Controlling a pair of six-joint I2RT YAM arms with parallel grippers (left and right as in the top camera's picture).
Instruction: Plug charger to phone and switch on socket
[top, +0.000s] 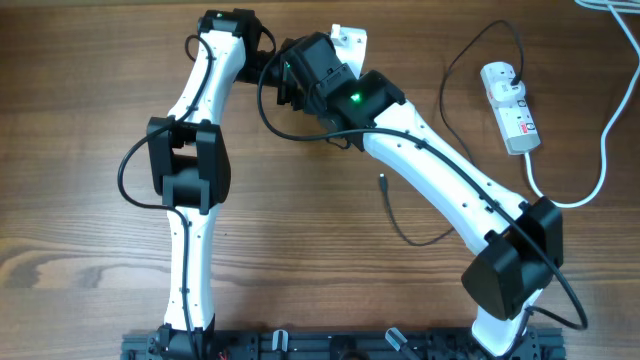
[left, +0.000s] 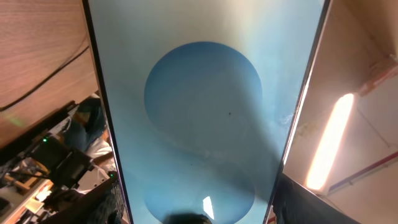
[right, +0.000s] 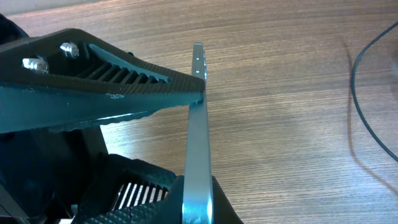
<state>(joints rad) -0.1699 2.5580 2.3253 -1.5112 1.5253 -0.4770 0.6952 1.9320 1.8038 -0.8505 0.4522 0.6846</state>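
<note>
Right gripper (right: 199, 124) clamped on phone (left: 205, 124), edge-on, off the desk near far edge centre. Left gripper (top: 272, 62) at its screen, can't tell its state. Charger (top: 383, 182) tip lies mid-desk, right arm (top: 440, 170) covering part of its cable. Socket (top: 510, 105) near far-right corner.

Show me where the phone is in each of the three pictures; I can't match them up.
Overhead: the phone is at top centre, mostly hidden where the two arms meet.
Left wrist: its teal screen fills the middle of the picture.
Right wrist: it is seen edge-on, a thin strip running down the centre.
Shared landmark: the wooden table.
</note>
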